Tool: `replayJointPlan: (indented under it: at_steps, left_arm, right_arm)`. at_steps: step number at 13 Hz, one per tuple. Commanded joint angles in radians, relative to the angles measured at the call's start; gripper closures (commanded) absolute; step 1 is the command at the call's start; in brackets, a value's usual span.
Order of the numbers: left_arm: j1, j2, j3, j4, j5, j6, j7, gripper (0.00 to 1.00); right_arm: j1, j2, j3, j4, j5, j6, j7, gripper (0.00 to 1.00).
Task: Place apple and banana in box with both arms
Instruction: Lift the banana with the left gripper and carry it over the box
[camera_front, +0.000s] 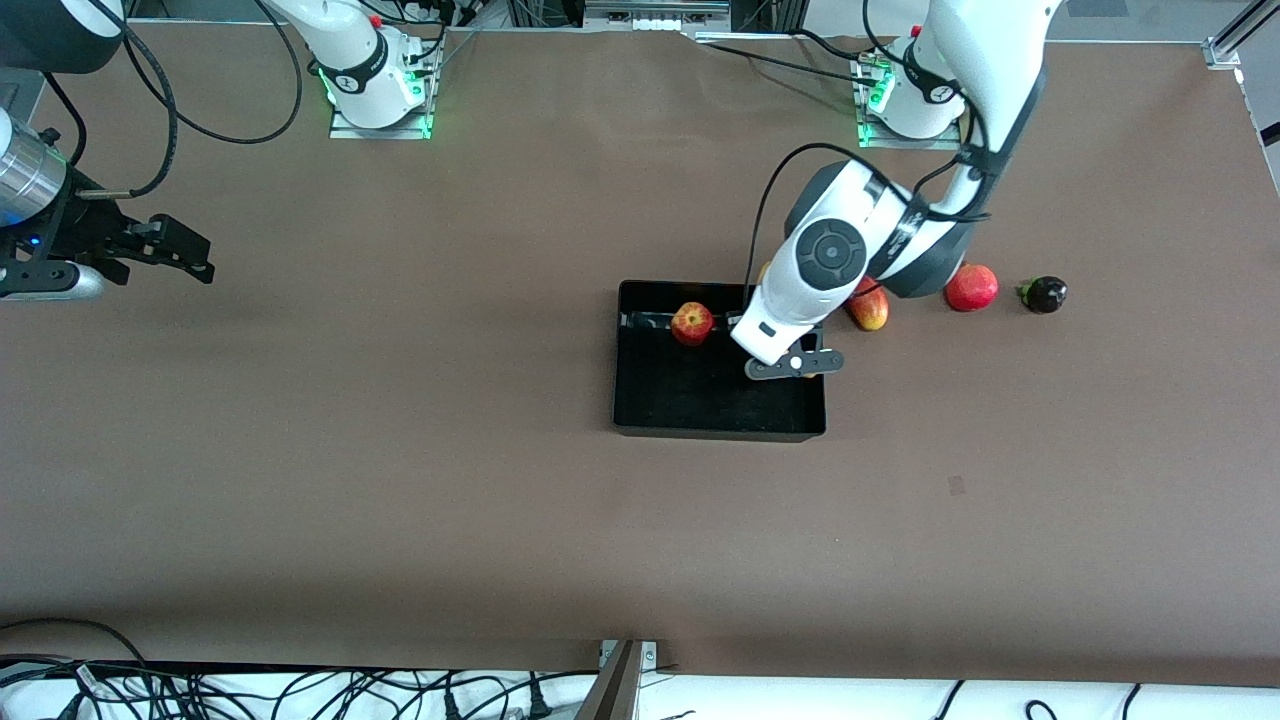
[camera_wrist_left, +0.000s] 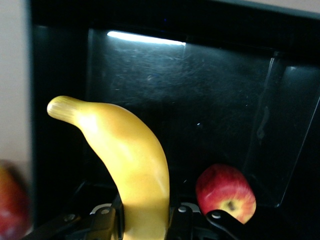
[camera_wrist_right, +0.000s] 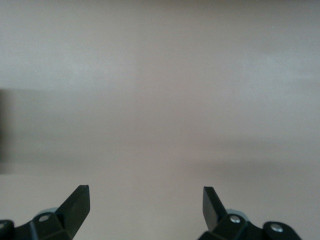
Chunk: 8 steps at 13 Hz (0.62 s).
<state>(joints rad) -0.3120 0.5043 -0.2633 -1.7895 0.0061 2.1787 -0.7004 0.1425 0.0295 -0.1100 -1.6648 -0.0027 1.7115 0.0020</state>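
Left gripper (camera_wrist_left: 142, 222) over shallow black plastic box (camera_front: 640, 400), clamped on long yellow banana (camera_wrist_left: 127, 165), stem end pointing away from fingers. Small red-yellow apple (camera_front: 692, 323) inside box. Right gripper (camera_wrist_right: 145, 207) waits, wide open, empty.

A red-yellow apple (camera_front: 692, 323) lies in the black box (camera_front: 700, 425) mid-table, beside a gripped yellow banana (camera_wrist_left: 130, 165).

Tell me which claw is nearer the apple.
Left. The left claw, shut on the banana, hangs over the box beside the apple; the right claw waits open at the right arm's end.
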Motion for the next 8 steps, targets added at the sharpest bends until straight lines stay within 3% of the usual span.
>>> replayJointPlan:
  at_steps: [1,5,8]
  left_arm:
    - [0.001,0.062,-0.004,0.018,0.058,0.058,-0.047,1.00]
    - [-0.002,0.135,-0.004,0.019,0.159,0.150,-0.132,1.00]
    - [-0.002,0.160,-0.004,0.031,0.172,0.161,-0.145,1.00]
  right_arm:
    - [-0.003,0.003,0.004,0.011,-0.006,0.000,0.004,0.00]
    - [-0.003,0.003,0.004,0.011,-0.006,0.000,0.004,0.00]
    - [-0.003,0.003,0.004,0.011,-0.006,0.000,0.004,0.00]
